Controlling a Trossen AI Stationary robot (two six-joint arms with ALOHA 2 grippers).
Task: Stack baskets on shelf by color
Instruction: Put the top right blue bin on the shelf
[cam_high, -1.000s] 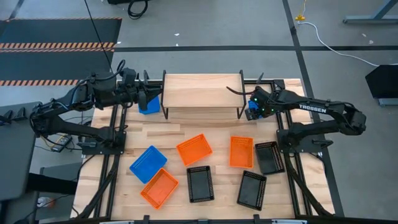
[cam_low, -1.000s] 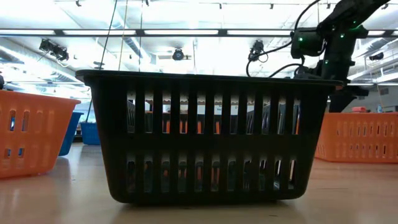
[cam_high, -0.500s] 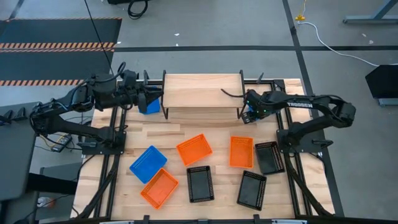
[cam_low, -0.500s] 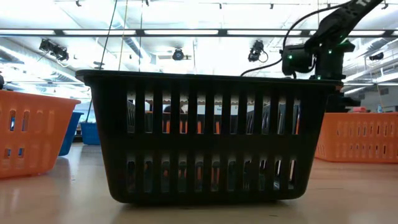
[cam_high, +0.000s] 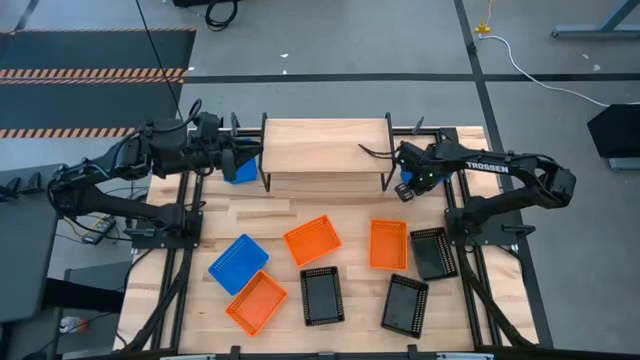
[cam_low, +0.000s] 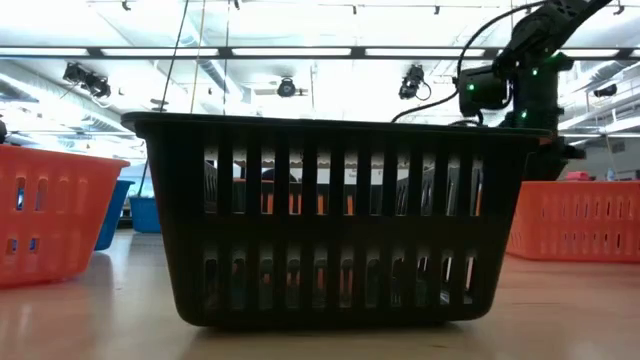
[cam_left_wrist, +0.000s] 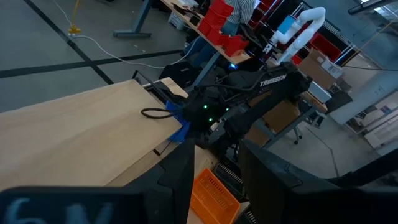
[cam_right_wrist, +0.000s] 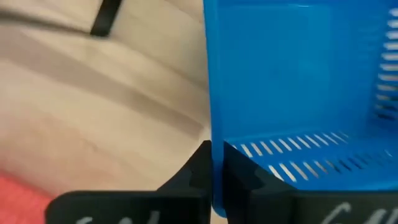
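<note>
The shelf (cam_high: 325, 150) stands at the table's far side. My right gripper (cam_high: 403, 180) is at its right end, shut on a blue basket (cam_high: 406, 184). My left gripper (cam_high: 238, 158) hovers by the shelf's left end, over a second blue basket (cam_high: 241, 170). Its fingers (cam_left_wrist: 180, 177) stand apart with no blue between them. On the near half of the table lie a third blue basket (cam_high: 238, 263), three orange baskets (cam_high: 312, 240) (cam_high: 388, 244) (cam_high: 256, 301) and three black ones (cam_high: 322, 295) (cam_high: 433, 252) (cam_high: 404, 303). My right gripper (cam_right_wrist: 217, 171) pinches one wall of the blue basket at its rim (cam_right_wrist: 217, 149). One finger (cam_right_wrist: 239, 173) is on the inner side and the other (cam_right_wrist: 198, 169) on the outer side. The basket's slotted inside (cam_right_wrist: 311, 93) stretches away beyond the fingers.
In the low view a black basket (cam_low: 330, 220) stands right before the camera and hides most of the table. Orange baskets (cam_low: 50, 210) (cam_low: 580, 220) flank it. The shelf's top (cam_left_wrist: 81, 137) is bare wood. Black arm frames run along both table sides.
My right gripper, only now shut on the blue basket, has shifted a little toward the table's left, closer to the shelf's right end, and has then eased back slightly. The left arm has kept still.
</note>
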